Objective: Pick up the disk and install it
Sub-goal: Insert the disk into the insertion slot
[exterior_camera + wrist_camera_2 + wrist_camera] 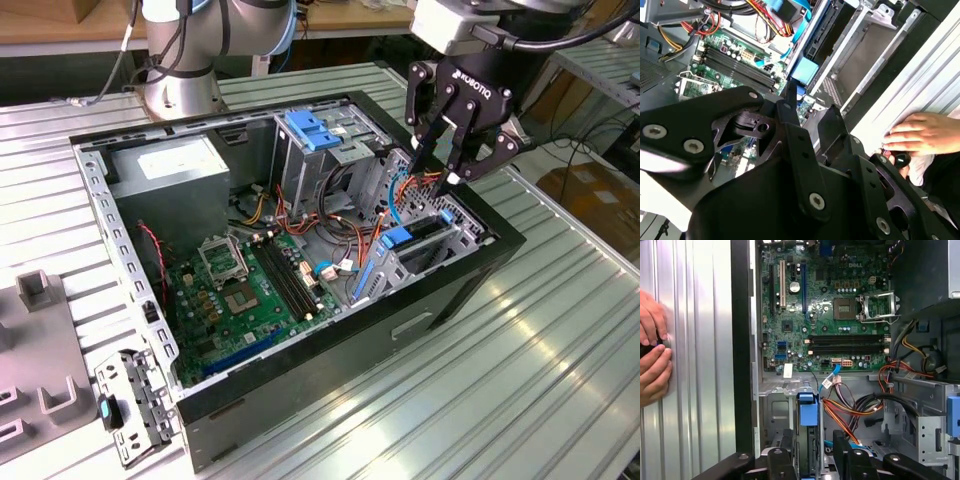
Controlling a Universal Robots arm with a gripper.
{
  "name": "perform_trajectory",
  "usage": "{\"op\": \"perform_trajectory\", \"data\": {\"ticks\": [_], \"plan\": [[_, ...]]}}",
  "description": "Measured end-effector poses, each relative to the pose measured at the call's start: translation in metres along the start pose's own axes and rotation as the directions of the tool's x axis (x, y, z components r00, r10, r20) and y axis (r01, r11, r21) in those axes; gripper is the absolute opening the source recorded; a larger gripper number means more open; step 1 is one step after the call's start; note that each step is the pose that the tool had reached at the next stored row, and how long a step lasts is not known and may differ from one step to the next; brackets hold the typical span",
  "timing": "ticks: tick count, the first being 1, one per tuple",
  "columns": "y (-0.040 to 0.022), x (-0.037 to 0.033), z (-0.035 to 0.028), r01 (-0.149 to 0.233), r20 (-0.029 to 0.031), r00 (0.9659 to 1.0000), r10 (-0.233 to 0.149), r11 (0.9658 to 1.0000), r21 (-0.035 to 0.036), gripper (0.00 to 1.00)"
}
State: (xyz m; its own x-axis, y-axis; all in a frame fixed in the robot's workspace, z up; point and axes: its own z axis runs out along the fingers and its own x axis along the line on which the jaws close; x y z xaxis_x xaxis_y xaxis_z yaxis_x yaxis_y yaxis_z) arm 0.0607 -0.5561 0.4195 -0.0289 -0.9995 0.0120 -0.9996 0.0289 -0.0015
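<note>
The hand (436,172) hovers over the drive-cage corner of the open computer case (470,270), its 2 fingers partly open and gripping nothing; the disk (808,420) stands on edge in that case's cage, between the fingers, seemingly untouched; a person's 2 hands (652,372) rest on the worktop (540,400) just outside the case.

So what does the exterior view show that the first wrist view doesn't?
The exterior view adds the arm's round silver base and a grey moulded fixture plate on the ribbed metal table. The first wrist view adds a person's hands resting on that table. Both show the green motherboard, the blue-framed metal disk upright in its bay, and the open black gripper over it.
</note>
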Motion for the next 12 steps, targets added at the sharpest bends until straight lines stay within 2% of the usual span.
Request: {"op": "perform_trajectory", "data": {"ticks": [1,3,4,5,6,7,9,12], "plan": [[0.0,-0.0001,0.005,0.0,-0.0003,1.0,0.0,1.0,0.0,0.45],[0.0,-0.0002,0.0093,0.0,-0.0003,1.0,0.0,1.0,0.0,0.43],[0.0,-0.0002,0.0117,0.0,-0.0003,1.0,0.0,1.0,0.0,0.36],[0.0,-0.0002,0.0136,0.0,-0.0003,1.0,0.0,1.0,0.0,0.36],[0.0,-0.0002,0.016,0.0,-0.0003,1.0,0.0,1.0,0.0,0.24],[0.0,-0.0003,0.0178,0.0,-0.0003,1.0,0.0,1.0,0.0,0.24],[-0.0001,-0.0003,0.0219,0.0,-0.0003,1.0,0.0,1.0,0.0,0.12],[-0.0005,-0.0004,0.0278,0.0,-0.0002,1.0,0.0,1.0,0.0,0.11]]}}
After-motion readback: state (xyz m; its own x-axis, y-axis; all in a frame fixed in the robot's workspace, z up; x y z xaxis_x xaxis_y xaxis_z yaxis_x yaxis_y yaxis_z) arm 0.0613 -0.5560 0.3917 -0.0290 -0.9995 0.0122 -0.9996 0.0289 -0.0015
